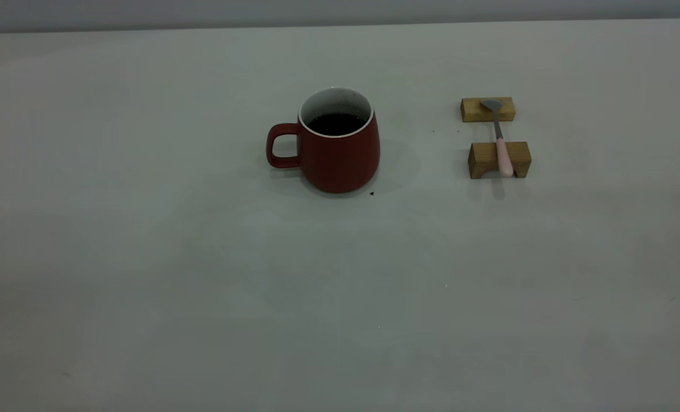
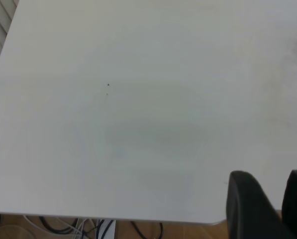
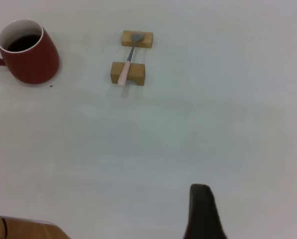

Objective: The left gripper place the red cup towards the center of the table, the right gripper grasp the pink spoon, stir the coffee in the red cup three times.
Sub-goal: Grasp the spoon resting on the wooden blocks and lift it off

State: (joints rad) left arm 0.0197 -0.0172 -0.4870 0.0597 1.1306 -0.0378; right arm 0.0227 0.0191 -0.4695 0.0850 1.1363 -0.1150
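Observation:
The red cup point(image 1: 340, 151) stands upright near the middle of the table point(image 1: 202, 286), its handle pointing left. Dark coffee point(image 1: 335, 123) fills it partway. To its right, the pink spoon point(image 1: 501, 146) lies across two tan wooden blocks, with its grey bowl on the far block. The right wrist view shows the cup point(image 3: 31, 55) and the spoon point(image 3: 127, 64) far off from my right gripper point(image 3: 203, 214). My left gripper point(image 2: 277, 199) hovers partly closed over bare tabletop near a table edge, holding nothing. Neither arm appears in the exterior view.
The far wooden block point(image 1: 487, 109) and the near wooden block point(image 1: 499, 159) carry the spoon. A tiny dark speck point(image 1: 372, 193) lies by the cup's base. Cables point(image 2: 88, 229) hang below the table edge in the left wrist view.

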